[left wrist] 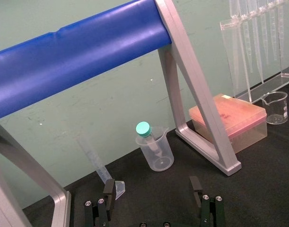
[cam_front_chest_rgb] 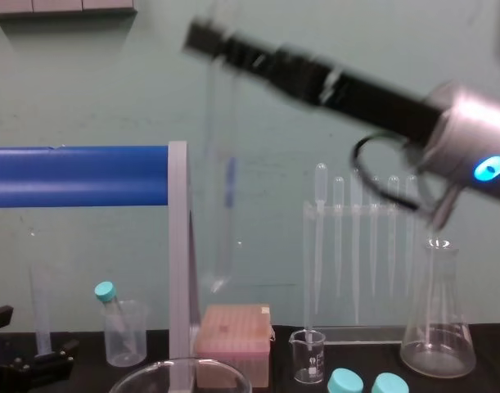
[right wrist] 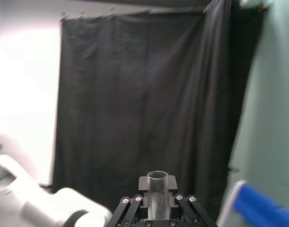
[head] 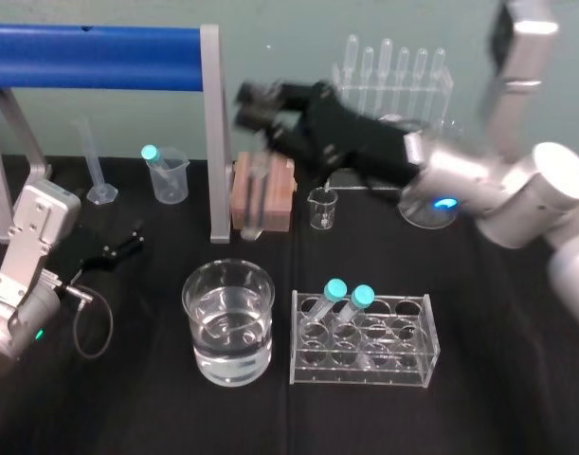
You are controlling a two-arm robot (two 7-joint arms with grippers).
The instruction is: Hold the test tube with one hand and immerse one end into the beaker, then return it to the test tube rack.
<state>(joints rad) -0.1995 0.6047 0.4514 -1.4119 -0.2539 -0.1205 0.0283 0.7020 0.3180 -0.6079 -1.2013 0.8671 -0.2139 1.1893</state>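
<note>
"Chest view first: where's the test tube (cam_front_chest_rgb: 219,205)?"

"Hanging below the right gripper (right wrist: 157,188), whose jaws are clenched on it near its open rim, high over the surface (head: 516,398)."

"Has it been dipped?"

"I'd judge not. The beaker (head: 227,322) of water stands well below those jaws. The dip and the return to the test tube rack (head: 363,343) both remain."

"And the left gripper (left wrist: 152,185)?"

"Parked low, jaws spread and empty."

"Counts?"

"One test tube, one beaker of water, one rack, and two teal-capped tubes (head: 338,296) in it."
</note>
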